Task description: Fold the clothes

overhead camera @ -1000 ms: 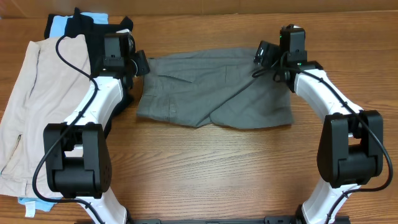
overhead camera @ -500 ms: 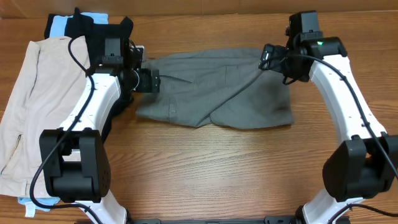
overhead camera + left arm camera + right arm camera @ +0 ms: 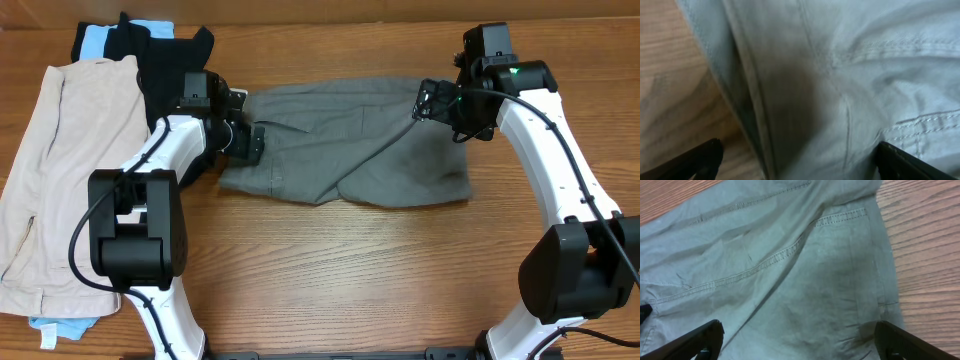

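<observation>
- The grey shorts (image 3: 340, 140) lie spread flat on the wooden worktop (image 3: 350, 270), roughly in the middle between the two arms, with their long side running left to right.
- A diagonal fold edge crosses the right half of the grey shorts, and a darker patch shows in the cloth near their right end.
- The left fingers (image 3: 252, 143) sit over the left edge of the grey shorts. In the left wrist view the two tips (image 3: 702, 159) stand wide apart with nothing between them but cloth (image 3: 840, 75) below, so they are open. That view is blurred and very close, and I cannot tell whether they touch the fabric.
- The right fingers (image 3: 432, 100) hang over the upper right part of the grey shorts. They too are spread wide (image 3: 702, 337), gripping nothing, with seams and stitching of the cloth (image 3: 790, 270) plain beneath them.
- To the left of the grey shorts, beyond the left arm, lie beige shorts (image 3: 60, 170), a black garment (image 3: 165, 60) and a bit of light blue cloth (image 3: 95, 42).
</observation>
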